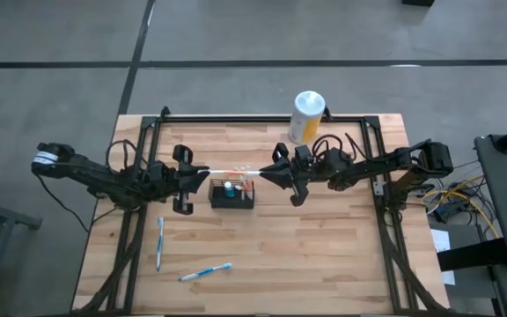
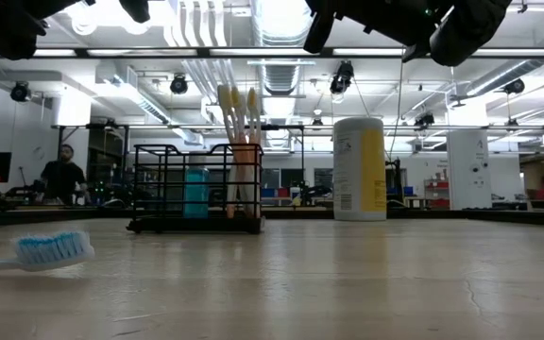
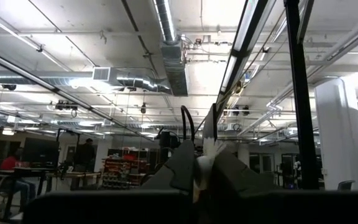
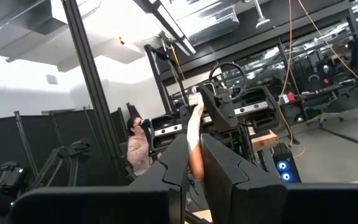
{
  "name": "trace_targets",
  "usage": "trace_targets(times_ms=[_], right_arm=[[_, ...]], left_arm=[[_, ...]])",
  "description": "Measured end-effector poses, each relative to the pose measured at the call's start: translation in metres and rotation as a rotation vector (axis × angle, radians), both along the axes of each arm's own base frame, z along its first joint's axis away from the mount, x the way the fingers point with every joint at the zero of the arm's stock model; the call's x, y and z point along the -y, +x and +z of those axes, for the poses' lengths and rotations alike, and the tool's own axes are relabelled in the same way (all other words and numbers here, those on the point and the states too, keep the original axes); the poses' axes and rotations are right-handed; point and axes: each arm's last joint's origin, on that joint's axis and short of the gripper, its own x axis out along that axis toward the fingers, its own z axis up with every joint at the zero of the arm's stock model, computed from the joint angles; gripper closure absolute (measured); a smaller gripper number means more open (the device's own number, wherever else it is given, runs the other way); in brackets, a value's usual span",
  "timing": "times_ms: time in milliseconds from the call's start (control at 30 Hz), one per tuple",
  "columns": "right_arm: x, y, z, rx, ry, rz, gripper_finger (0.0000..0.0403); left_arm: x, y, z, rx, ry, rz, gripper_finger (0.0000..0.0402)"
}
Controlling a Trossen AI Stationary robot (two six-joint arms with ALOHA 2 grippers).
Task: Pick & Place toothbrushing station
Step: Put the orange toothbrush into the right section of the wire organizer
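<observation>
both sets of my jaws are closed on one pale, slim toothbrush, held level in the air above the small black wire-mesh basket: my left gripper pinches one end and my right gripper the other, which looks like a hand-over between arms, so that one of them can take the brush at an angle fit for standing it upright. the basket sits mid-table on the light wooden table, between my two arms, already holding upright pale brushes and a teal item. two blue-and-white toothbrushes lie loose on the table nearer my left arm, not yet placed. a white-capped yellow canister stands at the far edge, well apart.
</observation>
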Motion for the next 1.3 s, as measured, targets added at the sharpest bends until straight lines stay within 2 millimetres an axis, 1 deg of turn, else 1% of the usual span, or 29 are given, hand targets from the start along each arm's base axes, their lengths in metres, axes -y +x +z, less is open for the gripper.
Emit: trace_targets(times_ms=[133,267,333,500,600,833,1300], right_arm=[[0.0000,0.0000,0.0000,0.000,0.000,0.000,0.0374],[0.0001,-0.0001,0.0001,0.001,0.000,0.000,0.0374],[0.0001,0.0000,0.0001,0.001,0.000,0.000,0.0374],[0.0001,-0.0001,0.0002,0.001,0.000,0.001,0.0374],[0.0001,0.0000,0.0001,0.001,0.000,0.001,0.0374],[0.0004,0.0000,0.0000,0.000,0.001,-0.001,0.0374],[0.0002,0.0000,0.0000,0.005,-0.024,-0.011,0.0374]], left_arm=[[0.0000,0.0000,0.0000,0.000,0.000,0.000,0.0376],[0.0002,0.0001,-0.0001,0.000,0.005,-0.006,0.0355],[0.0004,0.0001,-0.0002,-0.001,0.007,-0.010,0.0353],[0.0003,0.0001,-0.0002,-0.001,0.006,-0.008,0.0372],[0.0003,0.0001,-0.0002,-0.001,0.005,-0.008,0.0375],[0.0006,0.0002,-0.0005,-0.003,0.006,-0.013,0.0340],[0.0005,0.0003,-0.0007,-0.006,0.004,-0.012,0.0349]])
